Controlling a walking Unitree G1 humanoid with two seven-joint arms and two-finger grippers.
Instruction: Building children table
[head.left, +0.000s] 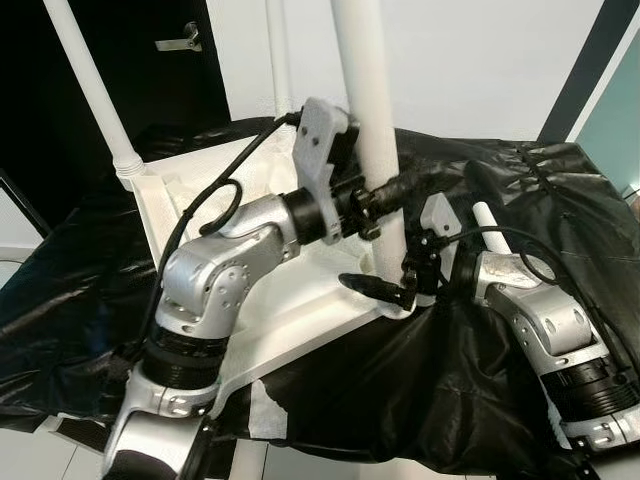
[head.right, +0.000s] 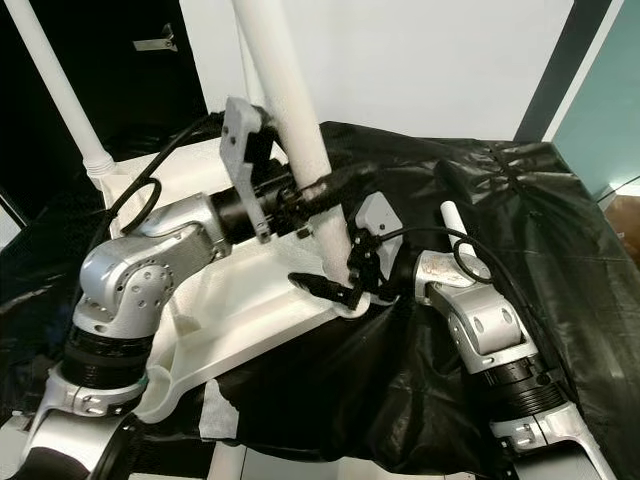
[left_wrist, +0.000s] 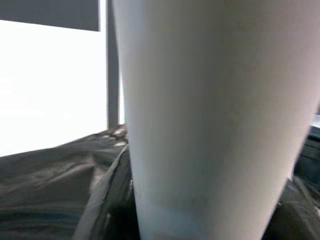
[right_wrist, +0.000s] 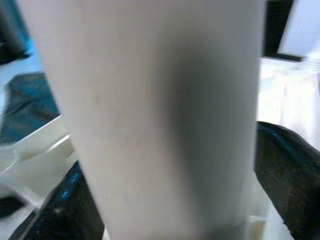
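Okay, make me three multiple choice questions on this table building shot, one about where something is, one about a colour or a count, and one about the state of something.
1. Where does the left gripper sit?
A. On the near white leg, above the tabletop
B. On the black sheet
C. At the door handle

2. What colour is the sheet spread under the upturned tabletop?
A. White
B. Black
C. Teal

3. How does the near leg stand?
A. Lying flat on the sheet
B. Upright at the tabletop's near corner
C. Hanging off the edge

Answers: 1 A, its black fingers wrap the leg partway up in the eye views. 2 B, glossy black plastic shows all around the white top. 3 B, it rises straight from the corner, with the right gripper at its base.
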